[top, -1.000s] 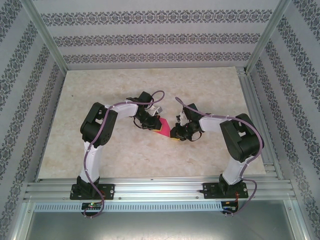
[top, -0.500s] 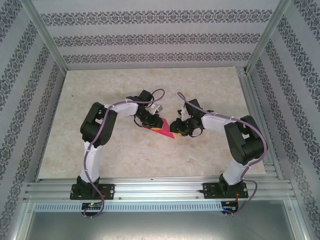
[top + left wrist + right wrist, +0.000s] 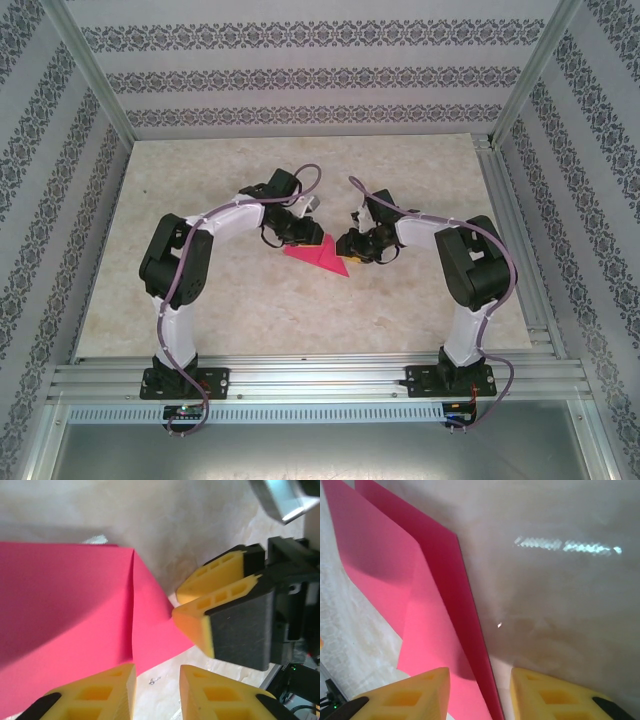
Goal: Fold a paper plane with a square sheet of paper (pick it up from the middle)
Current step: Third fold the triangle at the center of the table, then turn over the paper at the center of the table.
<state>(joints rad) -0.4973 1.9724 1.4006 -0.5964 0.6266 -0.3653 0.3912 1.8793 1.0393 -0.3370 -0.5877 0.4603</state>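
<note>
- Both pairs of fingers are partly open. The folded pink paper (image 3: pixel 318 257) lies on the table (image 3: pixel 230 300). My left elbow has also swung out to the left.
- My left gripper (image 3: pixel 157 667) is spread. Bare table and a corner of the paper sit in the gap, and nothing is pinched.
- My right gripper (image 3: pixel 480 670) is parted too. It straddles a raised creased edge of the paper without clamping it.
- The paper sits mid-table between the two grippers, with its pointed end toward the near right. The left gripper is at its far edge and the right gripper is just beside its right side.
- My main worry is that the folds spring open now that nothing presses them. A flap already stands up a little in the right wrist view.
- A second risk is closing on one layer only, which would peel the fold apart instead of lifting the whole piece.
- The sheet is thin and the table looks smooth. A fingertip coming in low could push the paper along or crumple its edge.
- What stands most in my way is my own other gripper. The two sets of yellow fingers are very near each other, so a careless reach could knock them together.
- Purple cables (image 3: pixel 312 178) loop above both wrists, and the metal rail (image 3: pixel 320 378) runs along the near edge, well apart from the work.
</note>
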